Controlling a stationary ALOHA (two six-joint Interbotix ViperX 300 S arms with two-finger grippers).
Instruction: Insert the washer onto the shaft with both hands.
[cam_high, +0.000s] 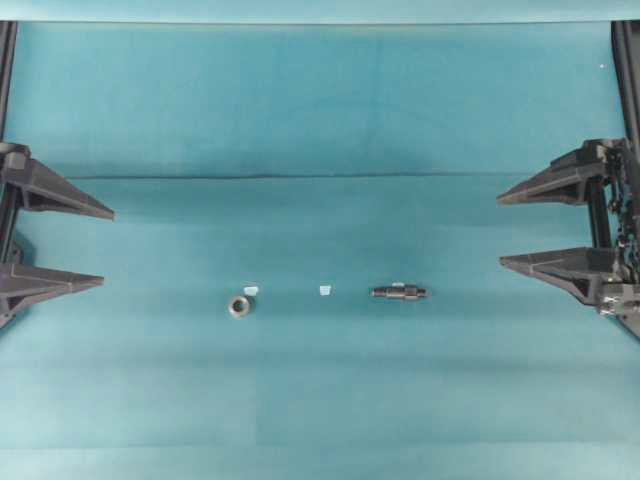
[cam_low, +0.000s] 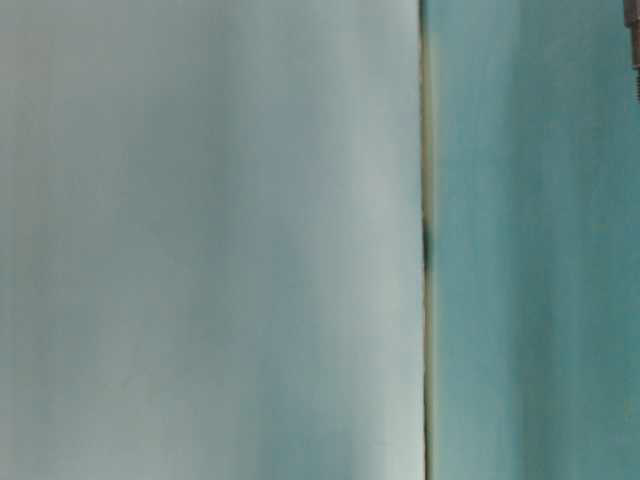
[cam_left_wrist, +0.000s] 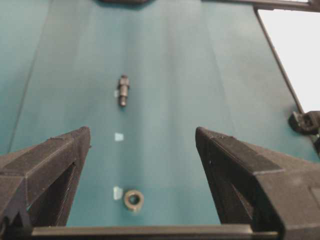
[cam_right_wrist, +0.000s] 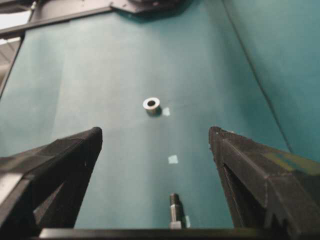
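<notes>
A robotics lab: a bench (cam_high: 320, 100) draped in plain teal cloth, bounded by black metal frame rails (cam_high: 8, 60), lit evenly

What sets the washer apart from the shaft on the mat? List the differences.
Shape: the washer is a short ring with a dark central hole; the shaft is a longer stepped rod with a thicker collar.
Pose: the washer rests with its hole facing up; the shaft lies on its side.
Place: in the overhead view the washer lies left of centre, the shaft right of centre.
Shared: both are grey metal, lying free, untouched.
</notes>
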